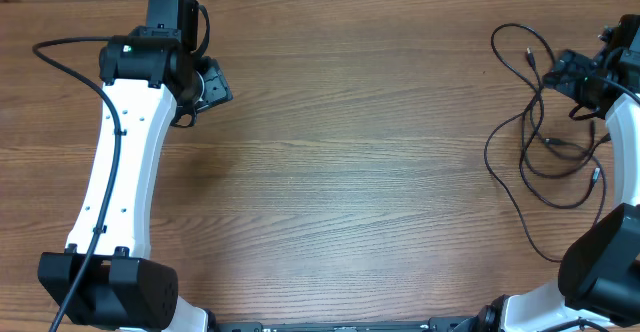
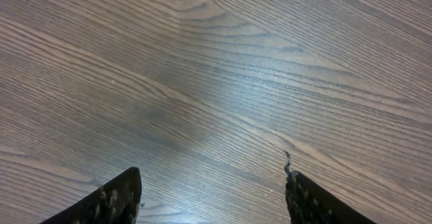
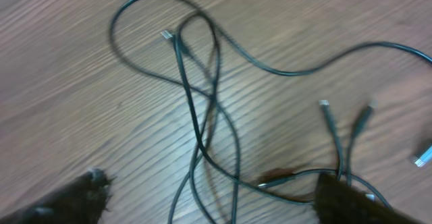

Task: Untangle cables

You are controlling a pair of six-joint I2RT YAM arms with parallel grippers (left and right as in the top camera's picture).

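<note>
Right wrist | cables [image 3: 210, 106] blurred, cropped at edges | right tool [image 3: 209, 200] spread

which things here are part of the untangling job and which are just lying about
Job: the cables; the right end effector, open above them; the left end effector, open, far from them.
Just there: the table; the thick cable on the left arm.

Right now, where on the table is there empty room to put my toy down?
The wide bare table between the left arm and the cables is free, also under the open left pincer. The right side is crowded: cables loop under the right pincer.
</note>
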